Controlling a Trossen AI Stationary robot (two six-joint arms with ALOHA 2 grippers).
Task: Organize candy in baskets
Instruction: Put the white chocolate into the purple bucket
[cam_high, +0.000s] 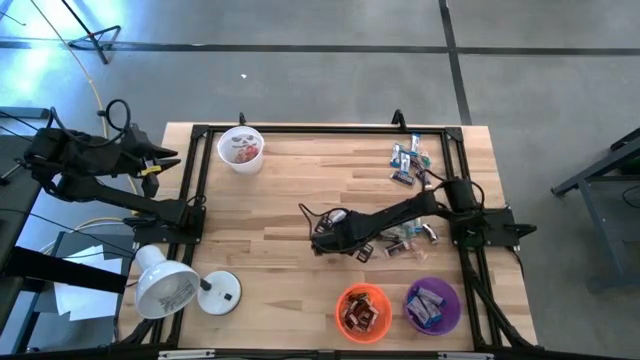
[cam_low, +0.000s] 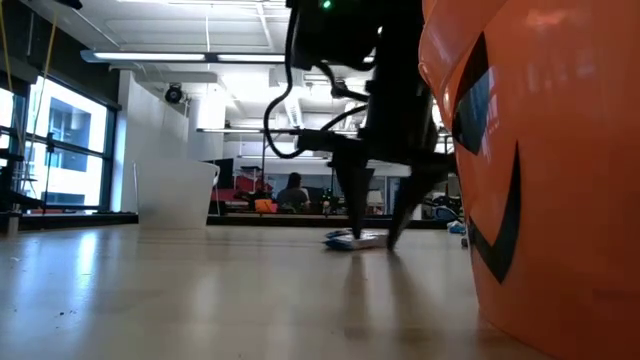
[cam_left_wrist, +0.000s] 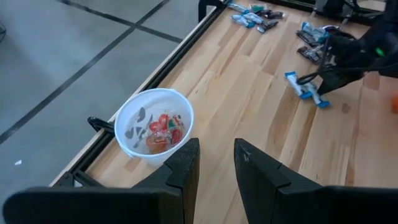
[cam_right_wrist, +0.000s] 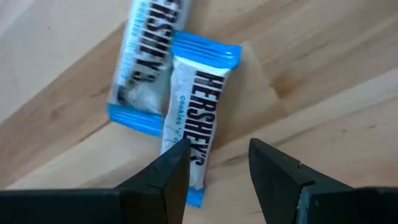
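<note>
The right gripper (cam_high: 322, 236) is reaching out to the middle of the table (cam_high: 300, 190), hanging just above two blue-and-white candy bars (cam_right_wrist: 174, 93) lying side by side and touching. Its fingers (cam_right_wrist: 163, 177) are sitting slightly apart, the bars' nearer end showing at the gap, and they are clasping nothing — in the low view the tips are straddling the bars (cam_low: 352, 239) right at the tabletop.

Taking the high view as a clock face centred on the table: the white basket (cam_high: 241, 148) is sitting at about 11 o'clock with pinkish and red candy (cam_left_wrist: 160, 130) inside; the orange basket (cam_high: 363, 311) is standing at about 5 o'clock, holding dark brown wrappers, and the purple basket (cam_high: 432, 305) is sitting just beside it, toward 4 o'clock, holding blue-and-white ones. Loose candy (cam_high: 408, 162) is lying in a cluster at about 1 o'clock, and another scatter (cam_high: 405, 240) is resting at roughly 3 o'clock, just beyond the right arm.

The left gripper (cam_high: 168, 162) is waiting off the table's edge at about 10 o'clock — its fingers (cam_left_wrist: 181, 167) are parted by a narrow gap with nothing between them.
</note>
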